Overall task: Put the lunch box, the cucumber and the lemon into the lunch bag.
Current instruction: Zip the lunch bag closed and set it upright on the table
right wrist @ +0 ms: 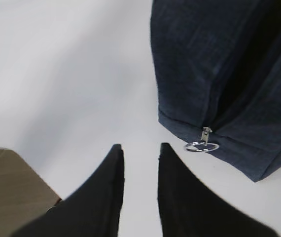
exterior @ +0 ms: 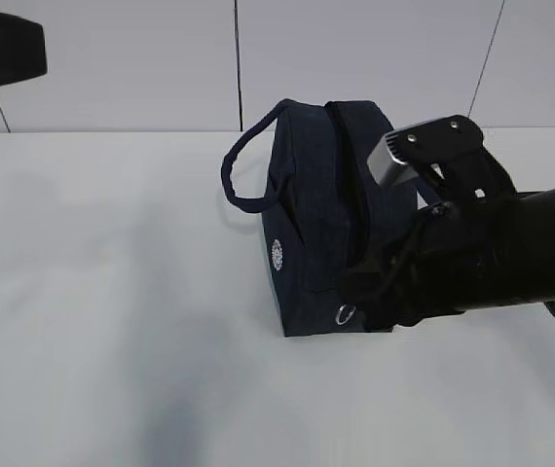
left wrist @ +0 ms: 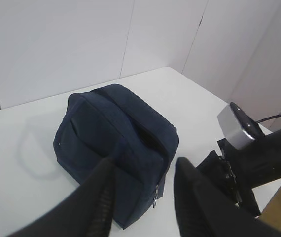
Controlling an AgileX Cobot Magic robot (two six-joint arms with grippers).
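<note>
The dark navy lunch bag [exterior: 321,224] stands on the white table with one loop handle [exterior: 243,170] sticking out to the left. A dark slit runs along its top [left wrist: 148,136]. Its metal ring pull [right wrist: 201,146] hangs at the low end of the zipper, near the table. My right gripper [right wrist: 140,146] hovers over bare table right by the ring, jaws a little apart with nothing between them. My left gripper [left wrist: 145,162] is open high to the left of the bag [left wrist: 116,133], apart from it. The lunch box, the cucumber and the lemon are out of view.
My right arm [exterior: 511,253] reaches in from the right, pressed close to the bag's right side, its silver camera housing [exterior: 424,146] above. A black part of the left arm [exterior: 0,49] hangs at the top left. The table edge with brown floor [right wrist: 7,182] lies near the right gripper.
</note>
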